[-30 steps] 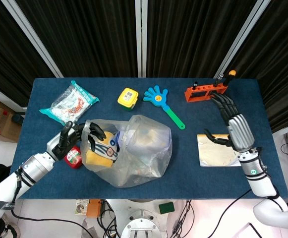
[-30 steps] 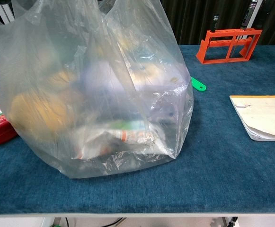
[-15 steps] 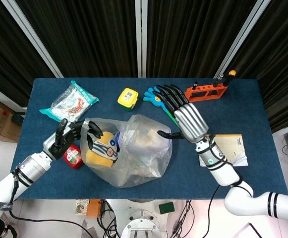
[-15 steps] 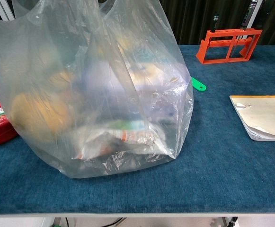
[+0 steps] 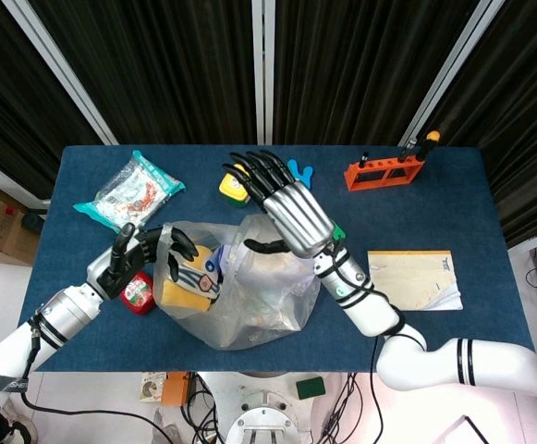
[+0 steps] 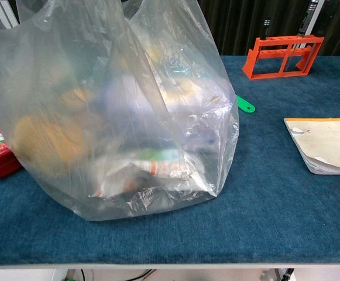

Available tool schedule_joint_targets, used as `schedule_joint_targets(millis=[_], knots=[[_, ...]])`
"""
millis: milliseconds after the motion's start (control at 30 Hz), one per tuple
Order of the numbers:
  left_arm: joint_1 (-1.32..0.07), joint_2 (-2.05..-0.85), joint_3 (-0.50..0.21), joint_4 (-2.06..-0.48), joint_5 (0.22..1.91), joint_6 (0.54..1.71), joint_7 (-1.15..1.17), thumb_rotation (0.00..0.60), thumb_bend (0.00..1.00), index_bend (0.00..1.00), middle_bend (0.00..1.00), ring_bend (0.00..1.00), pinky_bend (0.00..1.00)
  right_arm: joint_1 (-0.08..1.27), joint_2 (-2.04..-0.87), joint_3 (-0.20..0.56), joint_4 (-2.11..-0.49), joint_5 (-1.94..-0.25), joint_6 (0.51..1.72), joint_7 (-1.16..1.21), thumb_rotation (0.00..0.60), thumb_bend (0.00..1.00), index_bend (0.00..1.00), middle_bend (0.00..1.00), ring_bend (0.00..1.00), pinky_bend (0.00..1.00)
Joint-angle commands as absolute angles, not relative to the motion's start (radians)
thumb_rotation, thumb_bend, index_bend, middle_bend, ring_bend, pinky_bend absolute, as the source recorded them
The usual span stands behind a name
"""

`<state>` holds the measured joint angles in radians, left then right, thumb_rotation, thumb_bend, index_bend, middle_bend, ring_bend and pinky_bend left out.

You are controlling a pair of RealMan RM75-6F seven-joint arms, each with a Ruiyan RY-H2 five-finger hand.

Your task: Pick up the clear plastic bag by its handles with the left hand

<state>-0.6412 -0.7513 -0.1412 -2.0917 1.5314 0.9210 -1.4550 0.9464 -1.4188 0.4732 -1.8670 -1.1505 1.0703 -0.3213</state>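
Observation:
The clear plastic bag point(image 5: 250, 287) stands at the table's front left, stuffed with a yellow packet and other goods; it fills the left of the chest view point(image 6: 117, 111). My left hand point(image 5: 143, 252) is at the bag's left rim, its dark fingers curled around the handle strip point(image 5: 164, 242). Over the bag's top right edge hovers my right hand point(image 5: 282, 208), fingers spread wide and the thumb down at the plastic. Neither hand shows in the chest view.
A red bottle point(image 5: 139, 292) lies beside my left wrist. A snack packet point(image 5: 129, 190) is at back left, and a yellow box point(image 5: 234, 182) and blue clapper point(image 5: 298, 171) sit partly behind my right hand. An orange rack point(image 5: 384, 171) and notebook point(image 5: 414, 277) are to the right.
My right hand has swept left from over the notebook, across the table, to above the bag's top. The left hand has stayed at the bag's left rim.

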Motion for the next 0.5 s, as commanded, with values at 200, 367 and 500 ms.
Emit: schedule_joint_targets(millis=[200,367,500], knots=[[-0.64,-0.749,-0.135,-2.084,1.557,0.916,-1.478,0.0,0.03,0.39,0.39,0.37,0.55,1.038,-1.495,0.502,-1.792,-1.07,1.071,-0.385,0.6,0.1,0.0,0.0,0.0,0.0],[-0.644,-0.747,-0.131,-2.08,1.572,0.913,-1.495,0.0,0.03,0.39,0.39,0.37,0.55,1.095,-1.554,0.517,-1.717,-1.09,1.091,-0.386,0.6,0.16,0.0,0.0,0.0,0.0],[-0.646,-0.744,-0.129,-2.08,1.575,0.913,-1.503,0.0,0.03,0.39,0.39,0.37,0.55,1.13,-1.578,0.527,-1.695,-1.096,1.094,-0.392,0.6,0.18,0.0,0.0,0.0,0.0]])
